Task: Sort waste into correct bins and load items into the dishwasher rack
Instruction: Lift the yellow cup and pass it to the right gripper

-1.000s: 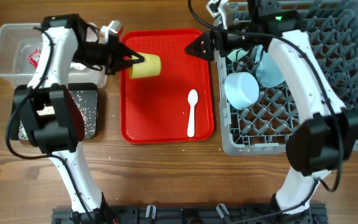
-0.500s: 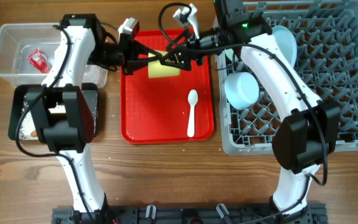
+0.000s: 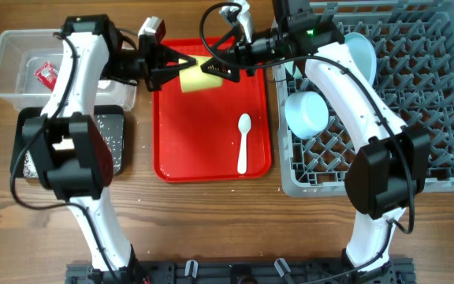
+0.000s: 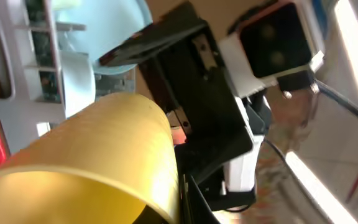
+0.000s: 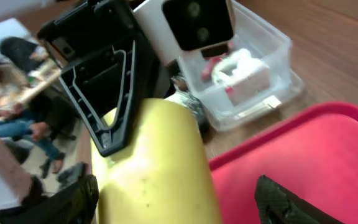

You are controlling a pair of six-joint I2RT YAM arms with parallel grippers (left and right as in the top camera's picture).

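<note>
Left tool gripped the yellow cup, top middle; right tool gaped around it. I'd say right needed clamping before left released.

Red serving tray, ctr of wood table

Counting one yellow cup, one white plastic spoon and one red serving tray at mid-bench. Counting one clear tub in the far-left corner, holding one red wrapper and one white paper wad. Counting one black tray along the left edge, carrying white grains too many for counting. Counting one grey rack at the right edge, bearing three pale dishes: one bowl and two part-hidden pieces.
</note>
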